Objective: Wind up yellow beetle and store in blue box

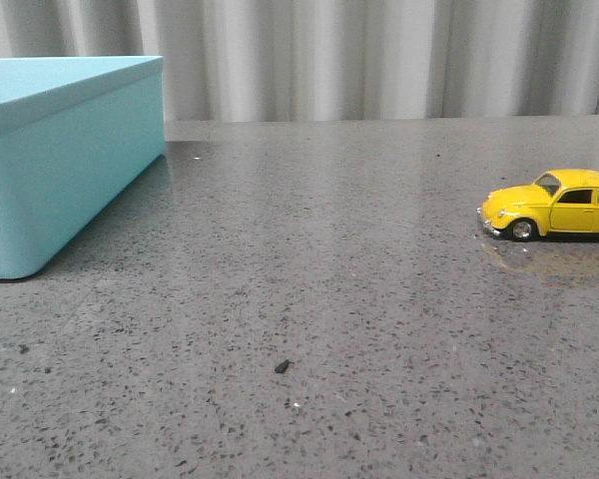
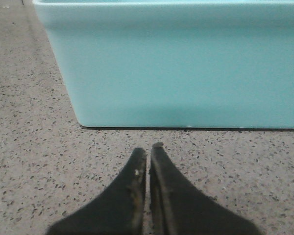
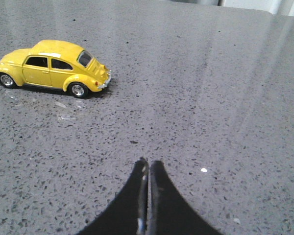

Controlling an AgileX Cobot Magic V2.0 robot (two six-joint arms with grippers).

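Leftmost on the speckled grey stone table (image 1: 309, 299) sits a large turquoise box (image 1: 50, 170). Well apart, at the right edge, stands a small glossy yellow toy beetle (image 1: 554, 205). Left gripper (image 2: 148, 152) and right gripper (image 3: 148, 164) both have fingers pressed together, empty.

Even, diffuse light; soft sheen streaks on table (image 3: 225, 73). Thin shadow under yellow beetle (image 3: 51, 68) and along blue box (image 2: 176, 73) base. Wrist views slightly soft (near fingers blurred), front view sharp
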